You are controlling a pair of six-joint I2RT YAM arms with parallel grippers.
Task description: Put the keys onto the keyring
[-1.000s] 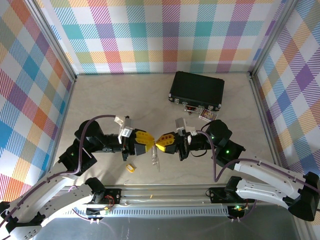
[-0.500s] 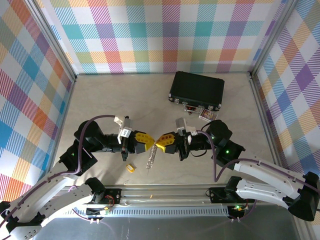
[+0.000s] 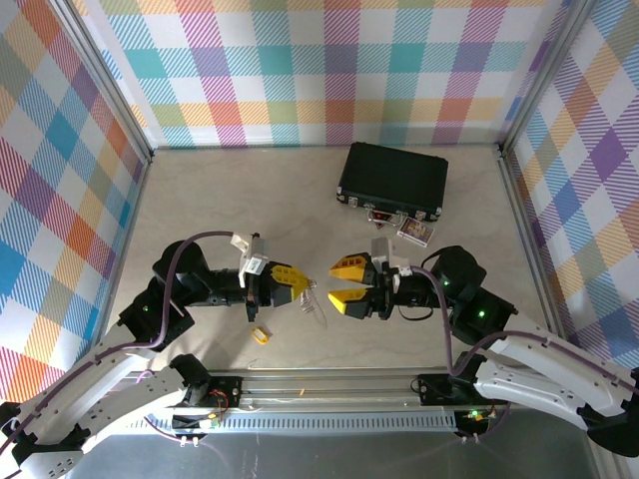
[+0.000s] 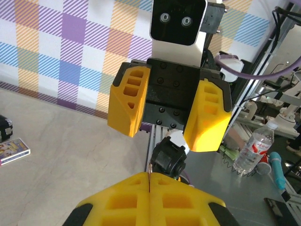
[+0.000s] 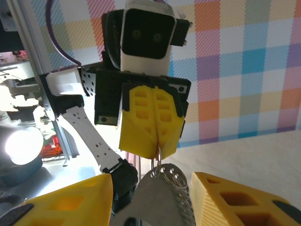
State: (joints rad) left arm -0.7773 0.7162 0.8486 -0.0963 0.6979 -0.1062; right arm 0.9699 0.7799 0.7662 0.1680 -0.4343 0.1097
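Observation:
My left gripper (image 3: 298, 283) is shut on the keyring (image 5: 159, 156), a thin metal loop pinched between its yellow fingertips. Several flat silvery keys (image 3: 317, 305) hang from the ring just below those tips, and in the right wrist view the keys (image 5: 164, 197) fan out close to the camera. My right gripper (image 3: 341, 284) faces the left one a short way to the right, open, with nothing between its fingers. In the left wrist view the ring's edge (image 4: 150, 169) shows as a thin line between the closed pads. A tiny yellow piece (image 3: 261, 335) lies on the table below the left gripper.
A black case (image 3: 391, 180) lies at the back right, with a small card box (image 3: 415, 232) in front of it. The aluminium rail (image 3: 329, 384) runs along the near edge. Checked walls stand on three sides.
My right gripper has opened and drawn back to the right, letting go. The keys now hang from the left gripper alone, which has closed in place.

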